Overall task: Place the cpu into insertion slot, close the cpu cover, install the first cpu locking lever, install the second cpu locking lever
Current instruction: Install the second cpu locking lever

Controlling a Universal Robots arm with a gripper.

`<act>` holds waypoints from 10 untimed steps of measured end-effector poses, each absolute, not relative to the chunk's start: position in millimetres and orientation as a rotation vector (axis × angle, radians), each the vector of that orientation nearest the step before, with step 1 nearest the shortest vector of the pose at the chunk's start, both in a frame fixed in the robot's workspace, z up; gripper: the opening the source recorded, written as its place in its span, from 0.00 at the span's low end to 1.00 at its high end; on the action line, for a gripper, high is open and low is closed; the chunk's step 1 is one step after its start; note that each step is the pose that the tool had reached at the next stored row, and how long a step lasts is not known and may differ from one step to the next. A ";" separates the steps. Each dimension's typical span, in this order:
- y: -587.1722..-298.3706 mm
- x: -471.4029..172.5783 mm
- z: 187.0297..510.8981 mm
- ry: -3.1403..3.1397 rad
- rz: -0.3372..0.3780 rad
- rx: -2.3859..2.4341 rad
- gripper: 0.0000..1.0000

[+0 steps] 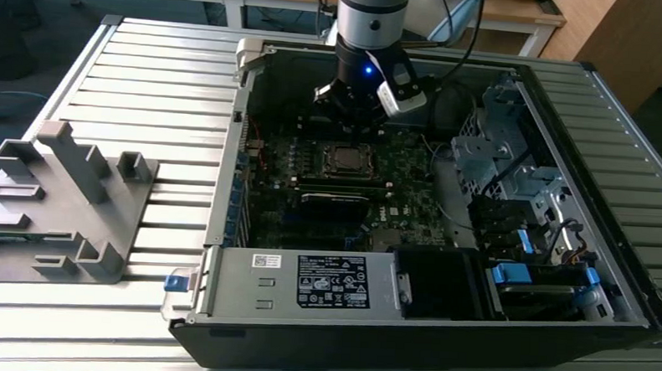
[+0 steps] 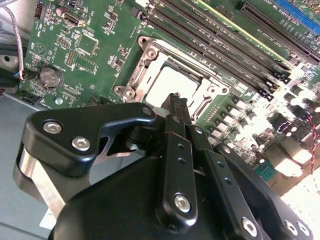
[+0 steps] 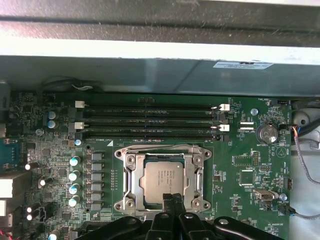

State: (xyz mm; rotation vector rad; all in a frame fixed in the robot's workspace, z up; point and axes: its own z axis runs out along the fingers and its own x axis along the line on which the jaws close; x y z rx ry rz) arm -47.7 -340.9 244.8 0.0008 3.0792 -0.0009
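The pale silver cpu (image 3: 164, 177) lies flat in the insertion slot (image 3: 121, 205) on the green motherboard. It also shows as a bright square, the cpu (image 2: 172, 84), in the second wrist view. The silver cpu cover (image 3: 132, 175) lies down flat around the chip, its frame (image 2: 150, 54) ringing it. My gripper (image 3: 173, 196) hovers at one edge of the socket, black fingers pressed together and shut on nothing. The fingertips (image 2: 176, 99) point at the chip's near edge. In the exterior view my gripper (image 1: 350, 122) hangs just above the socket (image 1: 344, 158) inside the open computer case.
Long black memory slots (image 3: 150, 120) run beside the socket, with a coin battery (image 3: 270, 133) nearby. The case wall (image 3: 150, 50) rises close behind them. A power supply (image 1: 304, 281), a drive cage (image 1: 500, 151) and cables crowd the case. A grey fixture (image 1: 62, 199) stands on the table.
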 end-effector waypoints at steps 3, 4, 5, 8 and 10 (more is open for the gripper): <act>-340.9 -47.7 246.7 3.079 -0.001 0.001 0.11; -340.9 -47.7 246.7 3.079 -0.001 0.001 0.11; -340.9 -47.7 246.8 3.079 -0.001 0.001 0.11; -340.9 -47.7 247.1 3.079 -0.001 0.001 0.11; -341.0 -47.7 247.4 3.079 -0.001 0.001 0.11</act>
